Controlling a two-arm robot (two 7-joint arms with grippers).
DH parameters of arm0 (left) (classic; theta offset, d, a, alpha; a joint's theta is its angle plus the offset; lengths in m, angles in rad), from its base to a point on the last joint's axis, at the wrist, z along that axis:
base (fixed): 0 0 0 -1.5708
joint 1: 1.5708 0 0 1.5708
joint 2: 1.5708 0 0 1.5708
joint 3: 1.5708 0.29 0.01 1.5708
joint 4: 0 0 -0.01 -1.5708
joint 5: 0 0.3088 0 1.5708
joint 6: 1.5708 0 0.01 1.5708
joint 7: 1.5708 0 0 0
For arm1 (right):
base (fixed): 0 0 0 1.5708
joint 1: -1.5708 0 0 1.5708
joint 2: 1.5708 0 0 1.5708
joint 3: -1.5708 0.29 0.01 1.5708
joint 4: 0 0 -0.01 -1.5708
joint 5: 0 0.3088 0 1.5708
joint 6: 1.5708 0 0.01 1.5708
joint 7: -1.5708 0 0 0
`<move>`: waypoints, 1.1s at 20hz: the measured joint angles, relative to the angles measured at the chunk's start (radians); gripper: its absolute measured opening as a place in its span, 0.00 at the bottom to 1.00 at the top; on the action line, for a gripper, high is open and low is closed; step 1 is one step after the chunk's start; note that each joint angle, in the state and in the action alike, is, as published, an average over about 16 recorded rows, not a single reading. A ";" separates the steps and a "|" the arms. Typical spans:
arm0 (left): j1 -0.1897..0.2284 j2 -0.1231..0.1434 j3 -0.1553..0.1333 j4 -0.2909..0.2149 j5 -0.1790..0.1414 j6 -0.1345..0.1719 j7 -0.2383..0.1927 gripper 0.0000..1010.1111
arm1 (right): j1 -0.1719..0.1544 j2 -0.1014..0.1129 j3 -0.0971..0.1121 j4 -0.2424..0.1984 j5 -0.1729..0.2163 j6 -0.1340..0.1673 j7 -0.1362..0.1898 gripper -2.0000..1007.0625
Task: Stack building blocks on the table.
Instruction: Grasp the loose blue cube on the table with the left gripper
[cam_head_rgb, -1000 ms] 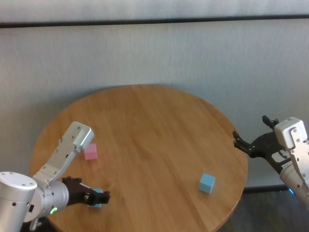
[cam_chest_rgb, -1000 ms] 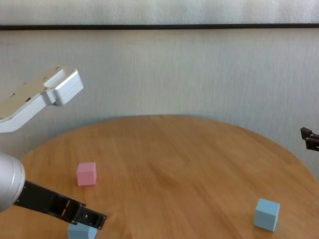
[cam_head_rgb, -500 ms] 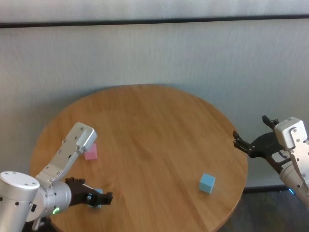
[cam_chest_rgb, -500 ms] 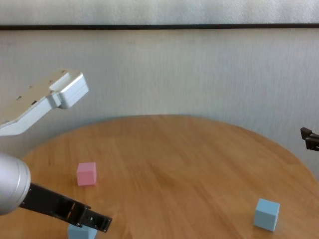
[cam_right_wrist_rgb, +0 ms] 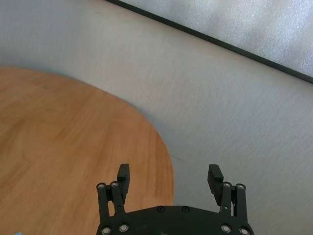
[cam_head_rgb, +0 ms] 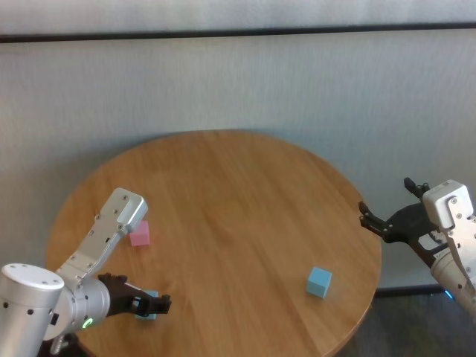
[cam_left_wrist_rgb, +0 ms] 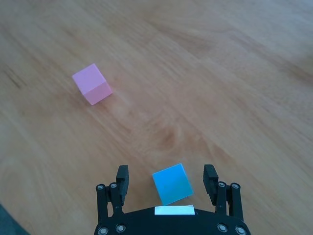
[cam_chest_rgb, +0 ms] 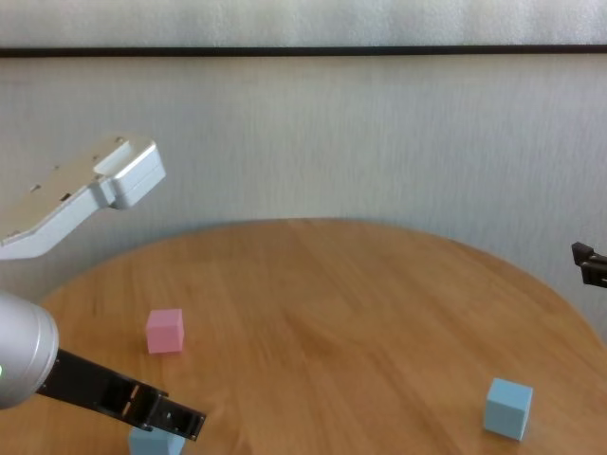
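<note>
Plain room: round wooden table (cam_head_rgb: pixel 245 193), pale wall (cam_head_rgb: pixel 238 82)

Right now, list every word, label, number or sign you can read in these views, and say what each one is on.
None: no readable text in any view.
Light blue block between the open left gripper's fingers: plain faces.
Pink block and the other light blue block: plain.
Table: wood grain only.
Right gripper, open off the table's edge: screws only.

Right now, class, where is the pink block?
In the head view, the pink block sits on the table's left side, beyond the open left pincer straddling a blue block.
</note>
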 joint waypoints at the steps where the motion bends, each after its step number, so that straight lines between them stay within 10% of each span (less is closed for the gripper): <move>1: 0.000 -0.003 -0.002 0.002 0.003 0.004 0.002 0.99 | 0.000 0.000 0.000 0.000 0.000 0.000 0.000 1.00; 22: -0.027 -0.040 -0.001 0.054 0.073 0.017 0.006 0.99 | 0.000 0.000 0.000 0.000 0.000 0.000 0.000 1.00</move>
